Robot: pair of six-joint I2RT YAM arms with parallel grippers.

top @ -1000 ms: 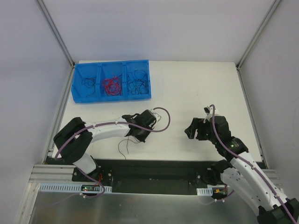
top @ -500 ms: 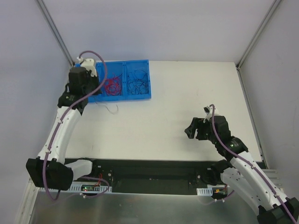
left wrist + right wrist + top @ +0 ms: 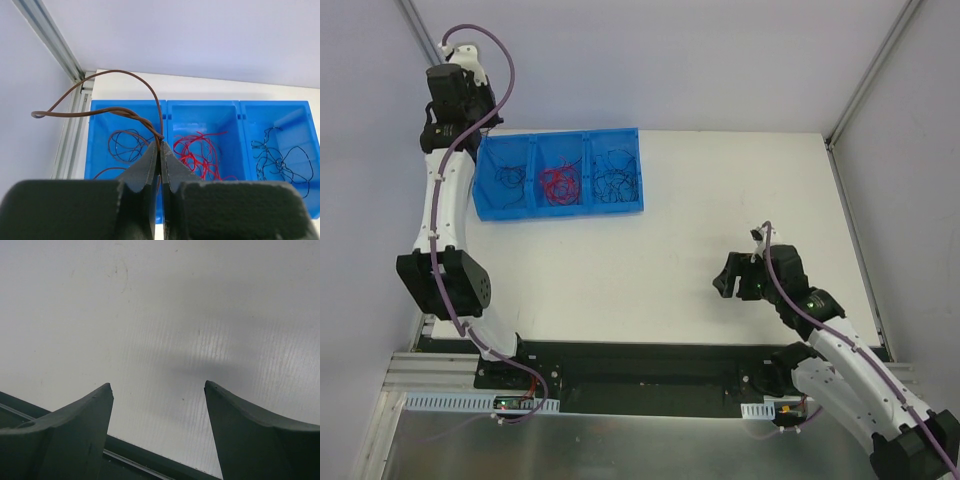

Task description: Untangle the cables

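Note:
My left gripper (image 3: 160, 145) is shut on a thin brown cable (image 3: 120, 71), held high over the blue bin (image 3: 200, 102). The cable arcs up and loops off to the left of the fingertips. In the top view this gripper (image 3: 460, 125) sits at the bin's (image 3: 560, 133) far-left corner. The bin holds more cables: dark brown ones (image 3: 125, 145) in the left compartment, red ones (image 3: 200, 150) in the middle, black ones (image 3: 275, 160) on the right. My right gripper (image 3: 725, 280) hangs open over bare white table, with nothing between its fingers (image 3: 95, 410).
The bin stands at the table's back left. An aluminium frame rail (image 3: 50, 35) runs along the left edge beside it, and grey walls close in the back and both sides. A dark strip (image 3: 150, 465) marks the table's near edge.
My left arm swung from the front middle of the table to the bin, then rose higher above its far-left corner, carrying the thin cable. The right arm barely shifted.

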